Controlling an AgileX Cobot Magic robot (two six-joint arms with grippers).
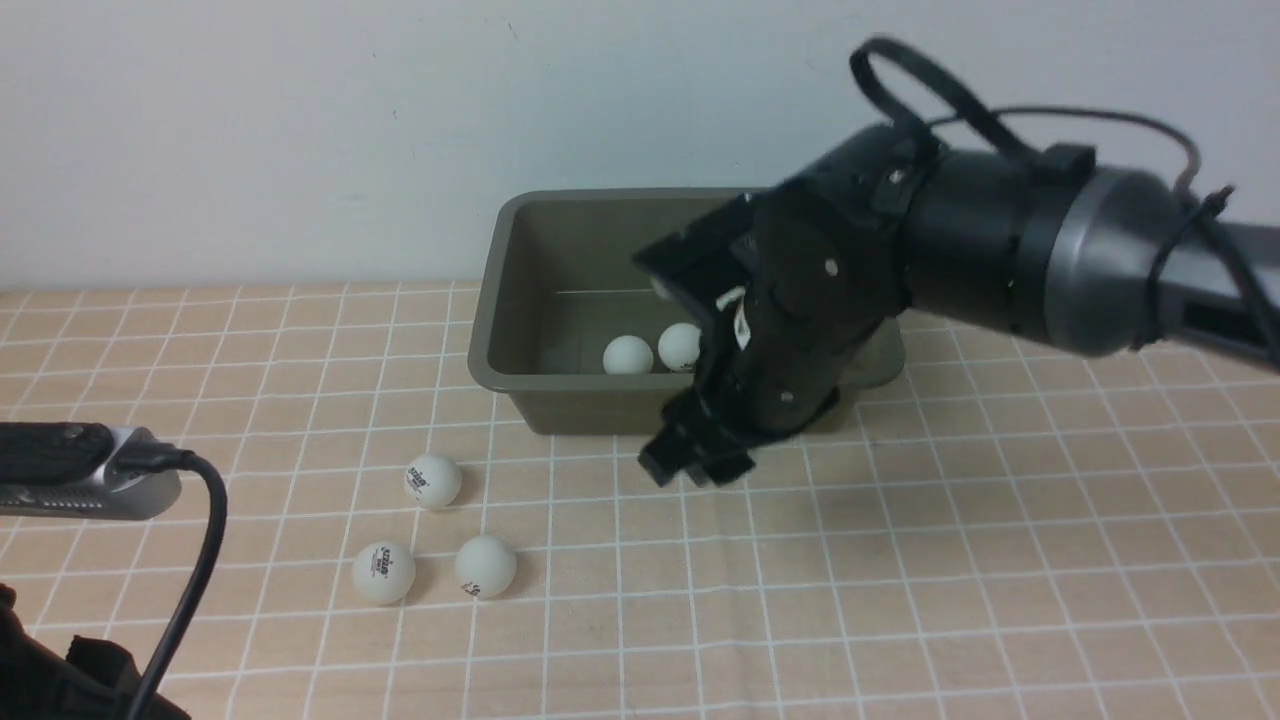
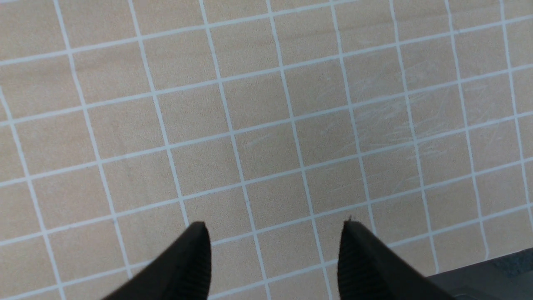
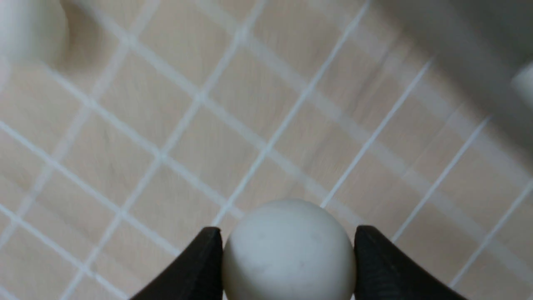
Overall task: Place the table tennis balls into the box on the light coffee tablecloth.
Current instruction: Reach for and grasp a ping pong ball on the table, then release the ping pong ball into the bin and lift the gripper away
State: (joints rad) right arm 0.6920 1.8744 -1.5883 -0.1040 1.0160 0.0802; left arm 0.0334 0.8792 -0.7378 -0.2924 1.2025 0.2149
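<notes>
White table tennis ball point(image 3: 287, 250) pinched in my right jaws, by the near wall of the olive box point(image 1: 560, 410); left jaws gape empty over tablecloth point(image 2: 266, 104). Carrying step: next I must clear the rim, then release.

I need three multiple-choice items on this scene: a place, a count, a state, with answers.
1. Where are the loose balls? A on the tablecloth, front-left of the box; B in the box; C on its rim.
2. Count of balls inside the box, front view: A none; B six; C two.
3. The right gripper is: A open, empty; B shut on a ball; C clamping the rim.
Answers: A, they rest on the grid cloth; C, two white ones show; B, both fingers press one ball.
</notes>
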